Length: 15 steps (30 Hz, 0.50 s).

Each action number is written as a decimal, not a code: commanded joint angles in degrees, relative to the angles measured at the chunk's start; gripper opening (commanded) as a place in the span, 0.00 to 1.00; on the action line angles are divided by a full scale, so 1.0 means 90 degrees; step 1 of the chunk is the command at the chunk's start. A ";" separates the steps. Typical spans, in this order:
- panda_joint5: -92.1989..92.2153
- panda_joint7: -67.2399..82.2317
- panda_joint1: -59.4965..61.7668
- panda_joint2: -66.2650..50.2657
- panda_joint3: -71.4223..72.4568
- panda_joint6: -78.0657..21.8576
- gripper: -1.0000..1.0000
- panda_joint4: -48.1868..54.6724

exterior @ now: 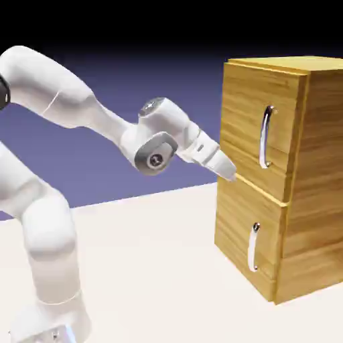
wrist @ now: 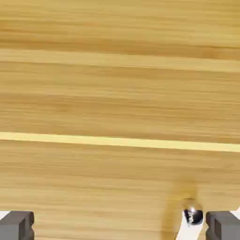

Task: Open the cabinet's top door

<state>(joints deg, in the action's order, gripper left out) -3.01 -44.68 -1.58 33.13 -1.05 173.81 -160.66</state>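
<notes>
Wood-grain cabinet (exterior: 285,181) stands at frame right, its top door (exterior: 258,130) shut, while the gripper (exterior: 230,174), jaws wide and empty, sits low near the panel seam, risking catching the lower handle (exterior: 253,246) rather than the long handle (exterior: 266,136).

Tool (exterior: 231,173) near the cabinet (exterior: 315,181) (door seam)

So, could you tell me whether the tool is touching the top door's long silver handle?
Apart. The exterior view shows the tool low at the top door's left edge, with bare wood between it and the handle.
</notes>
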 commanded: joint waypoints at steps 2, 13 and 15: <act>-0.0554 -0.0409 -0.0164 0.0087 -0.0194 -0.0036 1.00 0.0063; -0.3600 -0.2659 -0.1067 0.0563 -0.1261 -0.0231 1.00 0.0406; -0.4153 -0.3068 -0.1231 0.0650 -0.1455 -0.0267 1.00 0.0469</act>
<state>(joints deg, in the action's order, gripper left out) -40.38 -72.28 -12.66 38.98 -14.14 171.41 -156.45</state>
